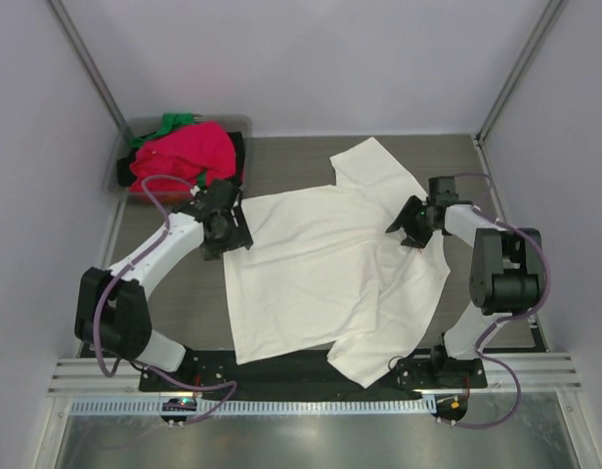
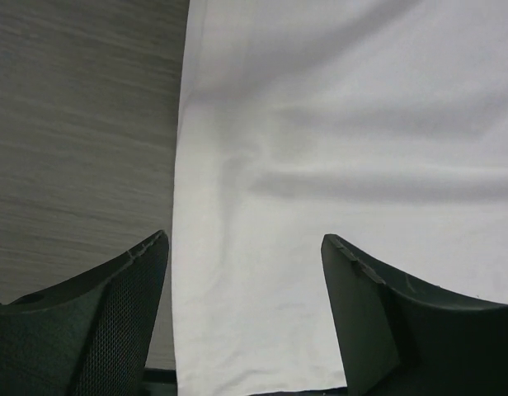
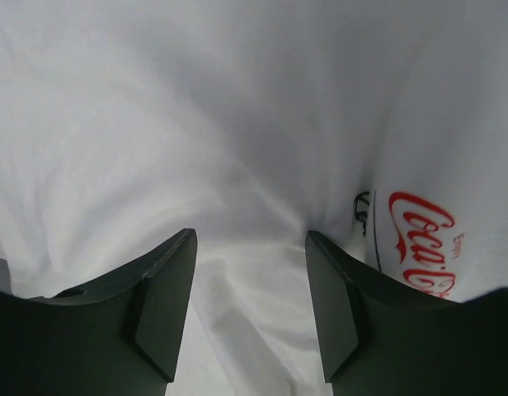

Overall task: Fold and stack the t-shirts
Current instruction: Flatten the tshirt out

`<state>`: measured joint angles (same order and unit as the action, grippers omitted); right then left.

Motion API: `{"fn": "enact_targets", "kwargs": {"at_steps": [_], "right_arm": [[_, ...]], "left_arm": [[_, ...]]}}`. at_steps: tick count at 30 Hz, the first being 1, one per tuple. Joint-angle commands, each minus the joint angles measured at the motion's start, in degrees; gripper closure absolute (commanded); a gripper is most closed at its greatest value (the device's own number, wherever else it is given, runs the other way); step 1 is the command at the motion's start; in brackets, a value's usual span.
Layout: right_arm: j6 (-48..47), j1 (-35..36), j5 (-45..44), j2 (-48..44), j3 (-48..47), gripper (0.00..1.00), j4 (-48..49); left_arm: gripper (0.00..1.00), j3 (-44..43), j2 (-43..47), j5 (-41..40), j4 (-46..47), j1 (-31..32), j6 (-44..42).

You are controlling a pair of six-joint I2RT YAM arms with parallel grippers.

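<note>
White t-shirt lies flat on bench; fold pending.
Shirt's long axis runs hand to hand: left hand straddles its hem edge, right hand over its collar end, both parted, empty.

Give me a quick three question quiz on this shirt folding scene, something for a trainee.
1. True or false: the white t-shirt lies spread out on the table.
2. Where is the pink-red shirt? A in the grey bin, B on the white t-shirt, C on the bare table.
3. Fill in: the left gripper straddles the white t-shirt's edge with its fingers ___.
Key: 1 true; 2 A; 3 open.
</note>
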<state>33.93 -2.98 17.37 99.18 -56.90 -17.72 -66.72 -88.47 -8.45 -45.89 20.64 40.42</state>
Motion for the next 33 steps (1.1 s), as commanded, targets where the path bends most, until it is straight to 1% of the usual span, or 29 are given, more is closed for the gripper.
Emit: {"fn": "enact_targets", "kwargs": {"at_steps": [1,3,4,6,8,11,12,13,15,16,18,20,21,23,24,25,27,28,30,31,33], "right_arm": [[-0.8,4.64,-9.17,-7.14,-3.65,0.38,-10.82],[1.65,5.62,-14.26,-11.17,-2.87,0.38,-12.86],[2.36,5.97,-14.72,-12.5,-0.69,0.38,-13.13],[3.42,6.06,-14.47,-14.27,1.26,0.37,-12.78],[2.81,6.06,-13.07,-14.45,2.32,0.37,-12.08],[1.23,5.97,-10.16,-13.05,1.45,0.39,-11.55],[0.79,5.97,-9.98,-12.7,1.18,0.39,-11.29],[0.26,6.06,-10.5,-12.26,0.49,0.39,-11.11],[-0.53,6.06,-10.95,-9.54,-0.57,0.38,-11.03],[-1.06,5.97,-11.3,-8.22,-1.97,0.38,-10.85],[-1.41,5.45,-11.22,-2.96,-3.73,0.38,-10.76],[-2.29,5.01,-10.52,1.35,-7.24,0.39,-10.67],[-2.81,4.66,-10.07,5.37,-8.73,0.39,-10.67],[-3.69,4.57,-10.07,9.61,-13.92,0.39,-11.02],[-4.48,4.57,-9.98,13.37,-15.76,0.39,-11.11],[-4.92,4.57,-9.9,15.24,-20.04,0.39,-11.29],[-6.15,4.57,-9.02,18.75,-24.72,0.39,-12.08],[-6.51,4.65,-8.23,21.47,-29.27,0.39,-12.69],[-7.47,5.09,-7.0,23.42,-33.34,0.39,-13.48],[-9.39,5.96,-7.34,23.87,-36.49,0.39,-15.57],[-10.81,7.02,-9.36,22.65,-38.45,0.38,-18.57]], "left_arm": [[0.24,7.62,4.43,2.19,0.88,3.86,5.17],[0.23,10.28,4.71,3.43,4.82,6.06,7.2],[0.24,11.6,4.01,4.31,6.06,7.73,8.34],[0.24,11.7,1.56,5.02,8.52,9.06,9.06],[0.24,10.12,-3.36,5.37,9.67,9.85,8.88],[0.24,4.86,-10.92,3.97,9.86,9.85,6.61],[0.24,3.19,-12.77,3.18,8.72,9.85,5.9],[0.24,-0.48,-15.05,1.09,7.58,9.59,5.28],[0.24,-4.02,-20.41,-0.6,4.25,8.89,3.27],[0.25,-6.56,-21.74,-1.91,3.45,7.76,2.82],[0.24,-7.98,-24.2,-2.19,2.82,4.86,1.77],[0.25,-9.65,-25.43,-1.84,2.73,2.4,1.15],[0.24,-10.44,-26.4,-1.66,2.21,0.21,0.63],[0.24,-13.86,-27.63,-2.88,1.16,-1.56,-1.22],[0.25,-15.27,-28.94,-3.24,0.11,-3.22,-1.92],[0.24,-17.89,-29.48,-3.42,-0.34,-3.94,-3.23],[0.24,-21.24,-31.06,-4.03,-2.44,-5.43,-4.38],[0.24,-24.65,-32.28,-4.29,-3.41,-5.61,-4.91],[0.24,-27.75,-33.26,-5.78,-5.86,-5.7,-6.32],[0.24,-29.59,-32.91,-5.88,-6.57,-5.62,-6.58],[0.23,-30.05,-31.34,-6.14,-7.89,-5.35,-7.11]]}}
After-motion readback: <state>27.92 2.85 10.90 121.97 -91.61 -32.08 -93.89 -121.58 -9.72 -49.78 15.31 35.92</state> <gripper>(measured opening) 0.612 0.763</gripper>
